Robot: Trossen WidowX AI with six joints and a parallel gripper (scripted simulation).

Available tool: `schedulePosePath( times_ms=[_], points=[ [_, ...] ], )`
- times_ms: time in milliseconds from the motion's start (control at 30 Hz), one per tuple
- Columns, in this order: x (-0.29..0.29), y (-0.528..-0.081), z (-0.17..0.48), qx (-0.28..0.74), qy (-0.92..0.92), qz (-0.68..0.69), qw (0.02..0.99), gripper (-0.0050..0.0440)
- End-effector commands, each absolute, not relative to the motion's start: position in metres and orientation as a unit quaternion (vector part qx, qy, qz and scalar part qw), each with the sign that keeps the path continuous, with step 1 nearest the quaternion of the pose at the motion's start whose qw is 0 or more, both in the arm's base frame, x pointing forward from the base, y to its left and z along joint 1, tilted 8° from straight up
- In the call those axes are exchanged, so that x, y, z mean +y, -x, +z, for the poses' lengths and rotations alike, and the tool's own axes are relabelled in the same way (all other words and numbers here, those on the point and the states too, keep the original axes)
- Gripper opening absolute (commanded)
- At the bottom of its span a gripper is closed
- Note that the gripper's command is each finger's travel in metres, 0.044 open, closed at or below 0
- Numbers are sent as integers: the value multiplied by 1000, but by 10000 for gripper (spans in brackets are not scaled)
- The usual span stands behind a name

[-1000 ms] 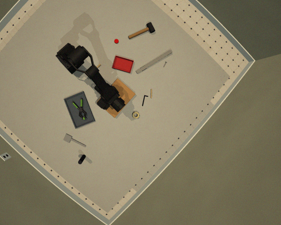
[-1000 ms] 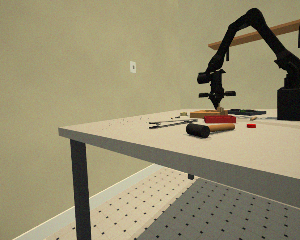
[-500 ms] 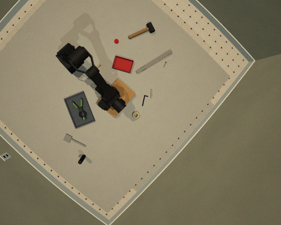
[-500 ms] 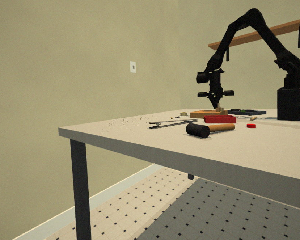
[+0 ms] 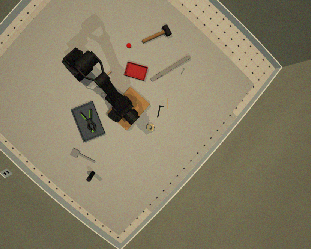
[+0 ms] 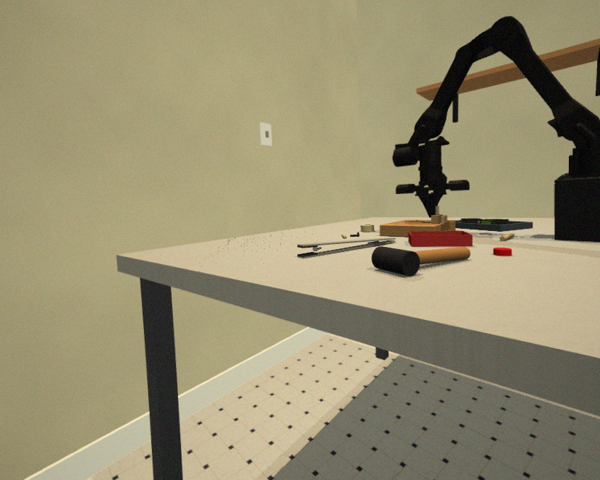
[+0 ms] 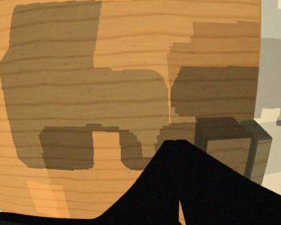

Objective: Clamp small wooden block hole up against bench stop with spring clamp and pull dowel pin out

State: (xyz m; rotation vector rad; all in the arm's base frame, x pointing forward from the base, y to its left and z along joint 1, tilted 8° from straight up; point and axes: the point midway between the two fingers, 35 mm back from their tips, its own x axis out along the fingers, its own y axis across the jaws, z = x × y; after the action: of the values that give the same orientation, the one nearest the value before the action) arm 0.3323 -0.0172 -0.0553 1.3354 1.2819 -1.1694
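Note:
My gripper [image 6: 432,205] [image 7: 174,149] is shut with nothing between the fingers. Its tips point down just above the wooden board [image 5: 142,102] [image 6: 400,228] [image 7: 134,35]. In the wrist view the small wooden block [image 7: 225,146] [image 6: 438,219] lies on the board just right of the fingertips. The wooden bench stop [image 7: 260,151] stands right beside it. I cannot make out the dowel pin. In the overhead view my arm covers the block. The spring clamp [image 5: 89,120], with green handles, lies in the grey tray [image 5: 78,116] [image 6: 513,225] left of the board.
A red tray [image 5: 136,71] [image 6: 440,238], a ruler [image 5: 170,68] [image 6: 342,245], a mallet [image 5: 157,34] [image 6: 407,259] and a red disc [image 5: 128,45] [image 6: 502,251] lie beyond the board. A tape ring [image 5: 150,125], hex key [image 5: 159,110] and loose dowel [image 5: 167,103] lie to its right.

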Motion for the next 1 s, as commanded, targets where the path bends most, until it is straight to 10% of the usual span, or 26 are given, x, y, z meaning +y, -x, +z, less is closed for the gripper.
schedulePosePath(
  times_ms=[0, 967],
  points=[
    [-19, -336, -43, 517, -545, -471, 462, 0],
    [-17, -337, -3, 521, -542, -474, 458, 0]
  ],
)
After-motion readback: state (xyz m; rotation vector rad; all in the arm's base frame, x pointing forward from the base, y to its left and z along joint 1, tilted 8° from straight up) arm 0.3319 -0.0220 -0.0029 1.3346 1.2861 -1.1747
